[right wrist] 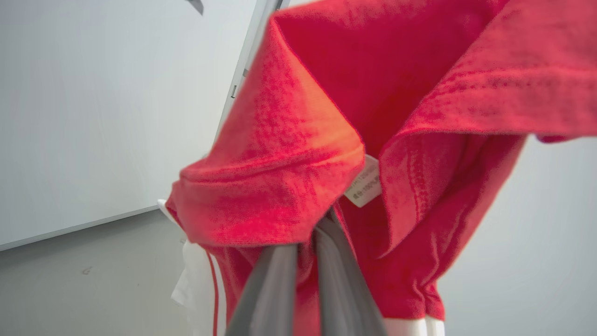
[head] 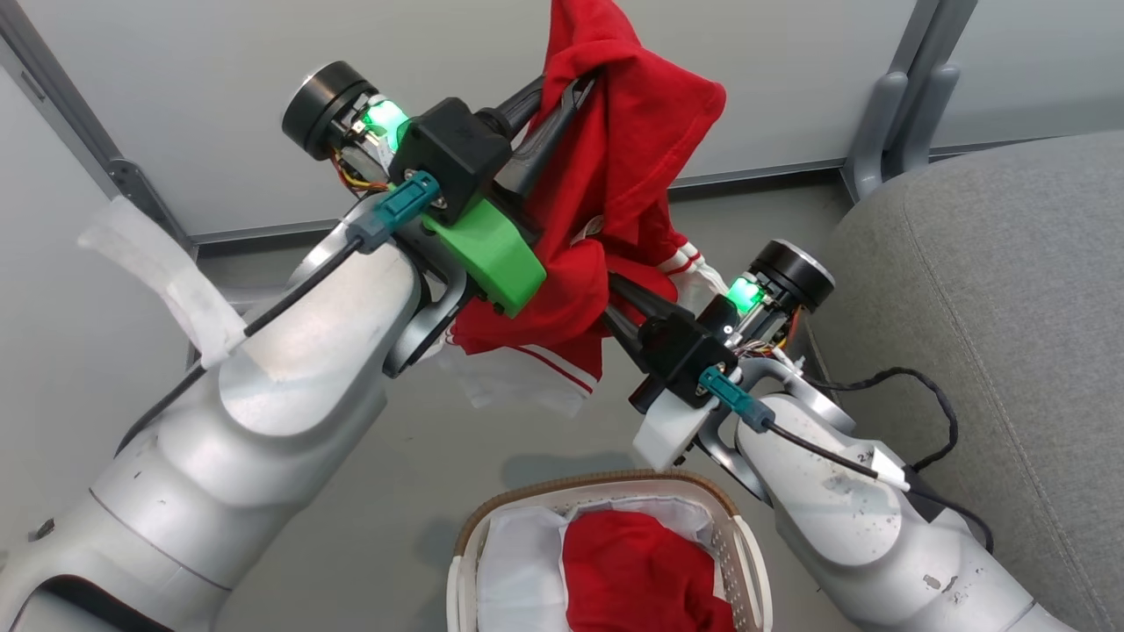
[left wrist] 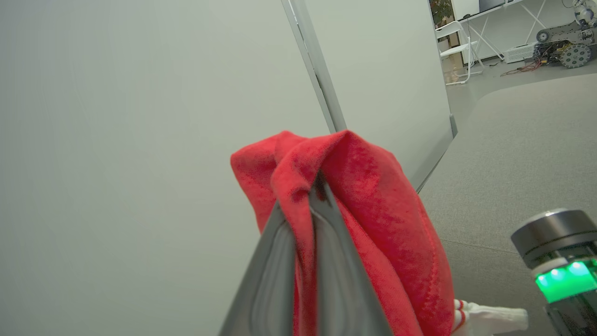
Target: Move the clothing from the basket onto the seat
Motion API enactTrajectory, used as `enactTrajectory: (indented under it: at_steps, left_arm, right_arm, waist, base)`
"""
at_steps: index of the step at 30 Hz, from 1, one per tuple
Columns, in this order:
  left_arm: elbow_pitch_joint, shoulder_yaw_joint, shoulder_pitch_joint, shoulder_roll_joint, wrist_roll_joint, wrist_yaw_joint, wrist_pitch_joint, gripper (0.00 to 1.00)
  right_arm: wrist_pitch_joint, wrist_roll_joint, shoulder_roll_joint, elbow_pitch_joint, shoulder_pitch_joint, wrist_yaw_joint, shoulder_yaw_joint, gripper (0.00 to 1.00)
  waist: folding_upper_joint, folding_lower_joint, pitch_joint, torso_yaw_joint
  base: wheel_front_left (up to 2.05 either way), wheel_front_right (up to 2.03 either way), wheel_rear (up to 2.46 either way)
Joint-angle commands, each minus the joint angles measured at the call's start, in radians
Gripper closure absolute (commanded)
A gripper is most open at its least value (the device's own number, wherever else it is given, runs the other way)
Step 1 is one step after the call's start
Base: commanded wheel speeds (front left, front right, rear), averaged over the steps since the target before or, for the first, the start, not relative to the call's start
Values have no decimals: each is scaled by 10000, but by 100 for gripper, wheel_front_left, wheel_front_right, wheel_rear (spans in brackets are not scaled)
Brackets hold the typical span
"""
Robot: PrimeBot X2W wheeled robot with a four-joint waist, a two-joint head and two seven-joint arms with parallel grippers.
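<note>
Near the basket (head: 597, 481), left claw (left wrist: 316, 189), right claw (right wrist: 322, 224), both clamped on 1 red shirt (head: 632, 149) (label (right wrist: 365, 184): 100%)

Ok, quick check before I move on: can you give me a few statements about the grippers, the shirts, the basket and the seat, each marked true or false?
1. The left gripper and the right gripper are both shut on the held shirt. True.
2. The basket is empty. False: a second red shirt lies in it.
3. The held shirt already rests on the seat. False: it hangs between the two grippers, clear of the seat.
4. In the head view, the seat lies to the robot's right of the basket. True.
</note>
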Motion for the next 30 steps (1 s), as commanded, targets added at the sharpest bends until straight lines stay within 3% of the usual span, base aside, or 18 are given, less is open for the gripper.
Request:
enactTrajectory:
  at_steps: [1,4,5,7,8,9,18,30]
  left_arm:
    - [41,103,241,35,-159,59,-55,100]
    - [123,245,481,93,-393,132,-145,98]
    - [150,298,569,105,-461,151,-171,74]
    - [223,413,839,119,-640,220,-259,45]
    - [262,499,1009,113,-757,290,-334,5]
    - [290,562,1146,89,-834,349,-375,0]
    - [406,1434,2961,-306,-1116,661,-638,0]
    - [96,2958,5433,-742,396,189,-631,0]
  right_arm:
    - [-21,56,-37,-61,26,-12,-112,100]
    - [-21,163,-34,-147,123,-10,-334,100]
    - [-21,178,-34,-169,141,-10,-405,100]
    - [-21,209,-38,-222,189,-12,-608,100]
    - [-21,238,-37,-265,209,-10,-724,100]
    - [-21,247,-34,-292,231,-10,-822,100]
    - [-22,86,-32,-658,472,-10,-1979,100]
    - [-22,-34,-34,-817,1053,-10,-3214,100]
  waist:
    - [-1,0,23,-28]
    - [-1,0,48,-72]
    - [-1,0,56,-84]
    - [-1,0,67,-111]
    - [-1,0,73,-123]
    - [-1,0,75,-132]
    - [-1,0,93,-189]
    - [-1,0,131,-286]
  base:
    - [0,0,0]
    - [0,0,0]
    - [0,0,0]
    - [0,0,0]
    - [0,0,0]
    - [0,0,0]
    - [0,0,0]
    - [0,0,0]
